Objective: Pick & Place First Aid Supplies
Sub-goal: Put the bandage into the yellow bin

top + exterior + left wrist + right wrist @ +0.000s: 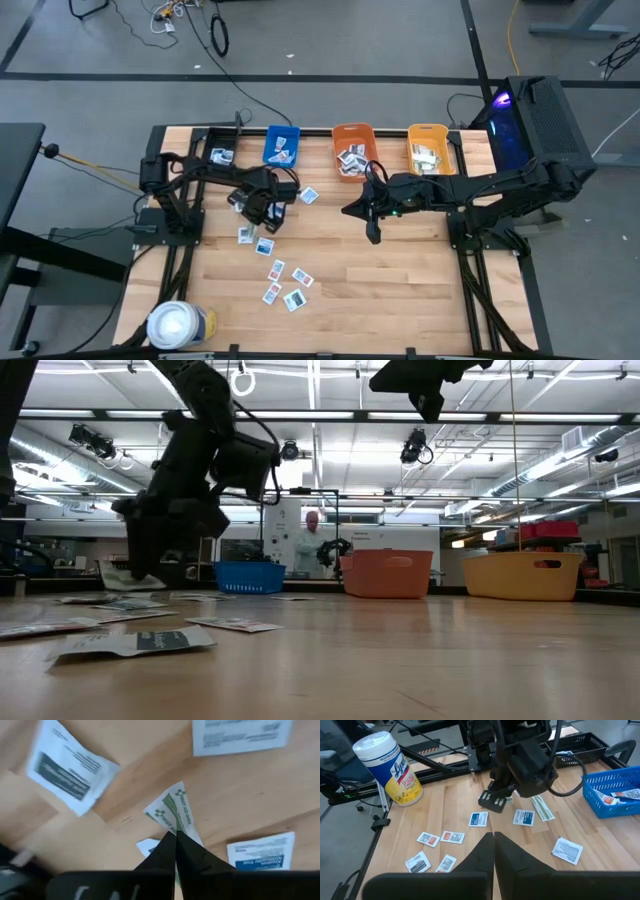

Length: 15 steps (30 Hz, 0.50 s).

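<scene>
Left tool pinched on green-striped packet at the desk. Right tool closed, empty, raised above mid-desk.

floor: grey, cables | ceiling lights: strip rows | person: far back

You have bare wooden desk across the right and front to pass through. Small flat white packets litter the left-centre, the blue, orange and yellow plastic bins line the far edge, and a white wipes canister blocks the front-left corner.
</scene>
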Available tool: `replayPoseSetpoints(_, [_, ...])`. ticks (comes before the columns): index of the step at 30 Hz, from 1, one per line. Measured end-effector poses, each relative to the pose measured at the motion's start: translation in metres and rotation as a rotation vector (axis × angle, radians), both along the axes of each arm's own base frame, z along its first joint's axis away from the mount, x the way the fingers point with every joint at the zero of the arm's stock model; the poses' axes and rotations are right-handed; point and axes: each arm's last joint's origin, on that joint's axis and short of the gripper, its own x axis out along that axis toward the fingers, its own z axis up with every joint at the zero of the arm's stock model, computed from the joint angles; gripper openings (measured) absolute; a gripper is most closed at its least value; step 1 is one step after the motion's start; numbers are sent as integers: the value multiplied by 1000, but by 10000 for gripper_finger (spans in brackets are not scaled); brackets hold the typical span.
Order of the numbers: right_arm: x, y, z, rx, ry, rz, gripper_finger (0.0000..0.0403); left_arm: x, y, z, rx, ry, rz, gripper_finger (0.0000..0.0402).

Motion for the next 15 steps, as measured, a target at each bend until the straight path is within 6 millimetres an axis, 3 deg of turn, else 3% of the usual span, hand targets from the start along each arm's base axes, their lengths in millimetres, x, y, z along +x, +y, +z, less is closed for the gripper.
replayPoseSetpoints(8, [0,0,0,0,-1,-3,13,31,9,48,86,-122,-114,3])
replayPoseSetpoints(15, [2,-1,5,42,-54,-55,13,54,20,108,224,-256,-179,3])
